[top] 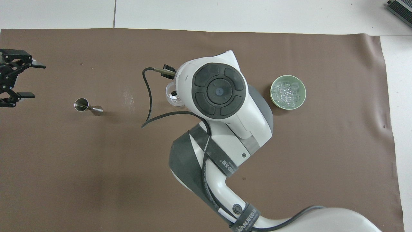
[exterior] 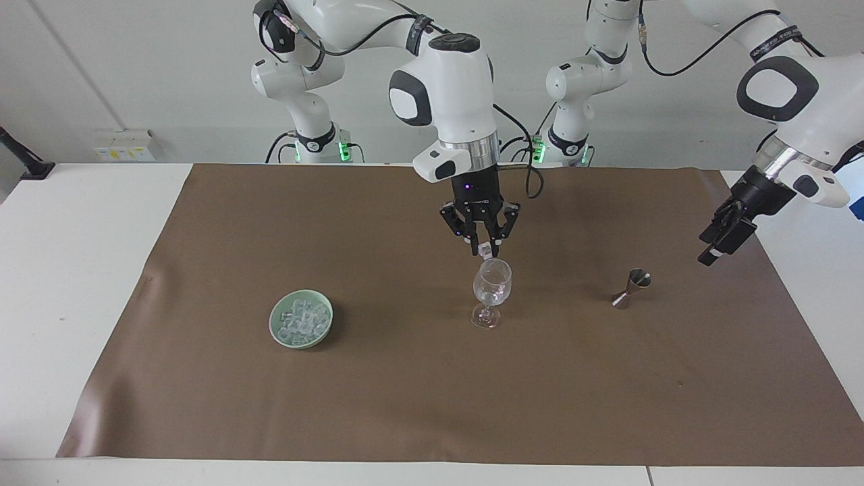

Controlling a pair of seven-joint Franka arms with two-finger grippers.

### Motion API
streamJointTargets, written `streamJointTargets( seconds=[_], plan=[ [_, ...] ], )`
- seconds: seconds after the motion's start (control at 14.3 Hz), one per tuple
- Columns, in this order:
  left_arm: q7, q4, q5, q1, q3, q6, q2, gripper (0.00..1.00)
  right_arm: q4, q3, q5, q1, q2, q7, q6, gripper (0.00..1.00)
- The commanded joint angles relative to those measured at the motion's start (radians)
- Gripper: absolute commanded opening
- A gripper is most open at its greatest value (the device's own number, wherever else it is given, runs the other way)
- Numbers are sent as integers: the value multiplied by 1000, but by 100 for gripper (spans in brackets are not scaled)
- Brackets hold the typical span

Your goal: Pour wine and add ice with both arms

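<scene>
A clear stemmed glass (exterior: 492,283) stands upright mid-mat; in the overhead view only its rim (top: 169,95) shows beside the right arm's wrist. My right gripper (exterior: 484,248) hangs just over the glass's mouth, shut on one ice piece (exterior: 484,252); the overhead view hides it under the wrist. The remaining ice (exterior: 302,318) (top: 287,91) is heaped in a pale green bowl (exterior: 278,331) (top: 273,96) toward the right arm's end. My left gripper (exterior: 710,254) (top: 32,80) is open and empty, in the air beside a steel jigger (exterior: 630,288) (top: 82,105).
A brown mat (exterior: 432,405) (top: 96,177) covers the white table (exterior: 81,270). The jigger stands upright toward the left arm's end, level with the glass. A dark device (top: 400,8) lies at a table corner off the mat.
</scene>
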State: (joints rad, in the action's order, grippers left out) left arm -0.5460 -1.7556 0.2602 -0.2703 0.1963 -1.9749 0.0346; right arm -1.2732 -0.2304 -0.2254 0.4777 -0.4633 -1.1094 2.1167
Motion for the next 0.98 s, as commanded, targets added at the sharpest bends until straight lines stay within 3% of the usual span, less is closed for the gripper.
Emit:
streamJointTargets(
  seconds=[0.0, 0.21, 0.91],
  plan=[
    [108, 4, -75, 42, -12, 47, -39, 100, 31, 2, -46, 9, -23, -41, -21, 5],
    [266, 2, -130, 55, -12, 93, -64, 100, 28, 0, -49, 6, -34, -44, 0, 5],
    [477, 64, -225, 82, 2, 332, -99, 100, 25, 2, -72, 16, -80, -64, 37, 5]
  ],
)
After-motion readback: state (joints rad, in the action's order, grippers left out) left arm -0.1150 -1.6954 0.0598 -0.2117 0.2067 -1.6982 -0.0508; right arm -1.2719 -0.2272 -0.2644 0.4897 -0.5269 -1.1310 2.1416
